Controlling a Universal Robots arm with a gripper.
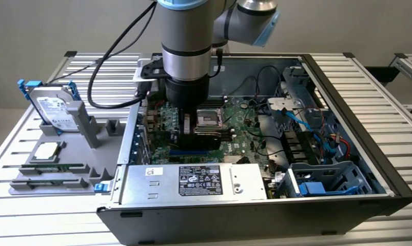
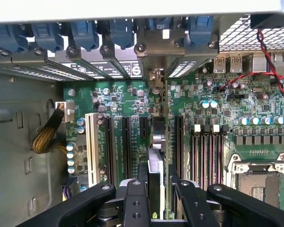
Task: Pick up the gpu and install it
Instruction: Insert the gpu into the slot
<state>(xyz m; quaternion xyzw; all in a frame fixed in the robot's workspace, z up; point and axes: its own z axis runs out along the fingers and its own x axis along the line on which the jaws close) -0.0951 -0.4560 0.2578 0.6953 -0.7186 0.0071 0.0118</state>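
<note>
Gpu (image 2: 155,161): held edge-on in closed gripper (image 2: 157,198), directly beneath it; long axis aligned with motherboard (image 2: 128,101) expansion slots (image 2: 127,142), bracket end toward rear openings

Arm vertical, hand (image 2: 157,189) clamped, pointing down.

The gripper (image 2: 156,198) is matt black plastic. The gpu (image 2: 157,142) has a green board and silvery metal bracket. The case (image 1: 260,225) is matt dark grey metal; the desk (image 1: 390,102) is ribbed, satin aluminium.
</note>
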